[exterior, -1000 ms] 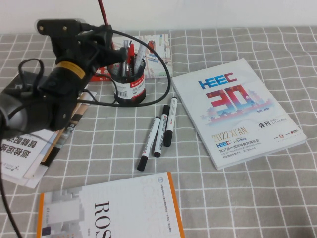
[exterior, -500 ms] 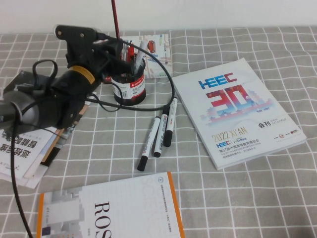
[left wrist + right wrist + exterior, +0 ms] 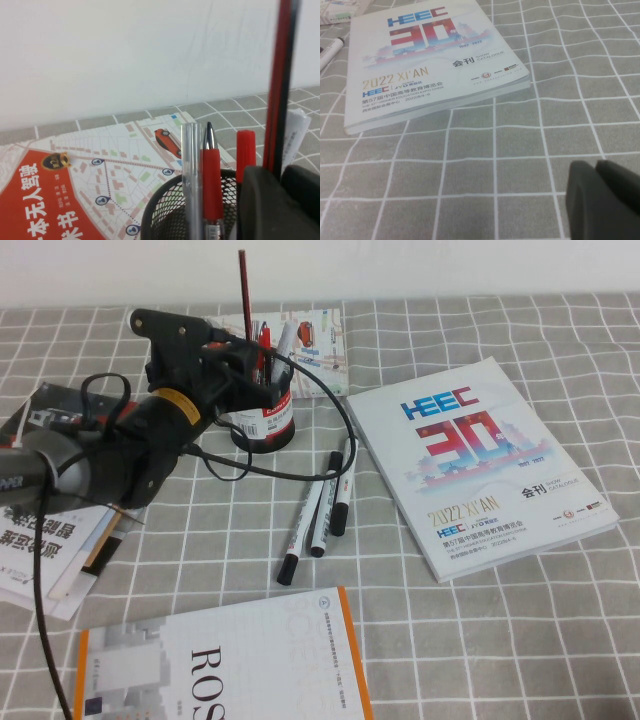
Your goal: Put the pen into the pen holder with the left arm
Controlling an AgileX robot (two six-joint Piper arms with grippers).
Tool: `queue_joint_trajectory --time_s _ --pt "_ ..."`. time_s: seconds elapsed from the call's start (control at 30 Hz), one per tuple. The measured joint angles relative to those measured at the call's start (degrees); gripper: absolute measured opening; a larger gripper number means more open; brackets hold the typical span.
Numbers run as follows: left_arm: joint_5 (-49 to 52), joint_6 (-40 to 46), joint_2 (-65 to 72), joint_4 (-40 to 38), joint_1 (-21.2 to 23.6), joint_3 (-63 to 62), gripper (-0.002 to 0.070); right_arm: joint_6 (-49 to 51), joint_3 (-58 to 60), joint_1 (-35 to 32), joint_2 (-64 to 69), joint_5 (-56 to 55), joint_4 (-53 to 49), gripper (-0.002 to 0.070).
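Note:
My left gripper (image 3: 243, 353) is shut on the pen (image 3: 243, 290), a thin dark-red stick held upright at the near-left rim of the pen holder (image 3: 266, 423). The holder is a black mesh cup with a white label, at the back of the table. The pen's lower end is hidden behind my fingers. In the left wrist view the pen (image 3: 280, 75) rises from between the black fingers (image 3: 265, 205), right beside the holder's rim (image 3: 165, 220). My right gripper (image 3: 596, 172) is shut and empty, low over the cloth near the HEEC catalogue; it is out of the high view.
The holder has red pens (image 3: 211, 185) and a clear one (image 3: 190, 175) in it. Three white markers (image 3: 320, 510) lie in front of it. The HEEC catalogue (image 3: 480, 460) lies right, a ROS book (image 3: 230, 660) at the front, papers (image 3: 40, 530) left, and a map leaflet (image 3: 320, 340) behind.
My left arm has swung right and come down with the pen. The pen has gone from left of the holder to the holder's rim, and stands lower.

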Motion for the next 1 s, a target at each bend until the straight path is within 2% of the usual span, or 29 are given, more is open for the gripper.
queue_joint_trajectory --time_s 0.1,0.3,0.53,0.63,0.7,0.8,0.87,1.0 --pt "0.0 0.0 0.0 0.0 0.0 0.0 0.0118 0.0 0.0 0.0 0.0 0.0 0.0 -0.0015" --pt "0.0 -0.1 0.0 0.0 0.3 0.0 0.0307 0.0 0.0 0.0 0.0 0.0 0.0 -0.0015" --pt "6.1 0.2 -4.4 0.1 0.3 0.0 0.0341 0.0 0.0 0.0 0.0 0.0 0.0 -0.0015" --pt "10.2 0.3 -8.6 0.7 0.3 0.0 0.0316 0.0 0.0 0.0 0.0 0.0 0.0 -0.0015" --pt "13.1 0.3 -11.6 2.1 0.3 0.0 0.0260 0.0 0.0 0.0 0.0 0.0 0.0 -0.0015" --pt "19.1 -0.5 -17.1 5.1 0.3 0.0 0.0109 0.0 0.0 0.0 0.0 0.0 0.0 -0.0015" --pt "23.8 -0.9 -20.8 6.5 0.2 0.0 0.0046 0.0 0.0 0.0 0.0 0.0 0.0 -0.0015" --pt "29.4 -1.3 -27.3 7.0 -0.8 1.4 0.0008 0.0 0.0 0.0 0.0 0.0 0.0 -0.0015"
